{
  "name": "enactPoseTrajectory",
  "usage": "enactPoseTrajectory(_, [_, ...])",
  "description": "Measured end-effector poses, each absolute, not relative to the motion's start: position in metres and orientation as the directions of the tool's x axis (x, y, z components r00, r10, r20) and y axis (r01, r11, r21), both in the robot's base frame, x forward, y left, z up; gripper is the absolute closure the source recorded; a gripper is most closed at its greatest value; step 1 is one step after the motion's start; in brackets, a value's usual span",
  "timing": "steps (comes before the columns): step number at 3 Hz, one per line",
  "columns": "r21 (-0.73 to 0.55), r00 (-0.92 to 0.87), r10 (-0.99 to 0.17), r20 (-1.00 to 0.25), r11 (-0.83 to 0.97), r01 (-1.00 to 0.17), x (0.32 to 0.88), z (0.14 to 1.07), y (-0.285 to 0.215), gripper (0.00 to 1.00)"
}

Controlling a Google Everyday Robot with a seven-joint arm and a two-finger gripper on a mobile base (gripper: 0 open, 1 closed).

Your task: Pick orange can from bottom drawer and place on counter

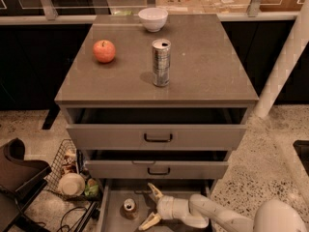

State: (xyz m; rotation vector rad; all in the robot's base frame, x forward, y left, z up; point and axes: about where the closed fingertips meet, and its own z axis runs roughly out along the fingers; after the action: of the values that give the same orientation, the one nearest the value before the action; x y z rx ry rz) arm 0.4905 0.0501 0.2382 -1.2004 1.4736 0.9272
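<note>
The short orange-brown drink can with a silver top stands upright on the flat grey floor of the pulled-out bottom drawer, towards its left side. It is not yet lifted. The robot's pale two-finger gripper is low inside the same drawer, just right of the can, reaching in from the right on a white arm. Its jaws are spread wide, one finger on the far side and one on the near side. The gap faces left towards the can, which looks like a line-up for a sideways grasp around the can's body. Neither fingertip touches the can yet.

The two upper grey drawers with dark handles are also partly pulled out and overhang the bottom one, which likely explains the low, sideways approach.

Above, the flat grey-brown speckled counter carries a taller silver ribbed can near its middle. A red-orange apple sits to the left and a white bowl at the far edge. The right half looks to have room for the orange can.

No brand or writing can be read on either can.
</note>
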Motion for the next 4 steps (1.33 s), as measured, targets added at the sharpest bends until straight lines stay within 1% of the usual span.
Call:
enactPoseTrajectory(2, [0.046,-0.081,-0.169,-0.982,0.201,-0.978,0.493,0.207,0.075,0.0])
enactPoseTrajectory(4, [0.074,-0.097,-0.119,-0.988,0.187,-0.98,0.49,0.191,0.1,0.0])
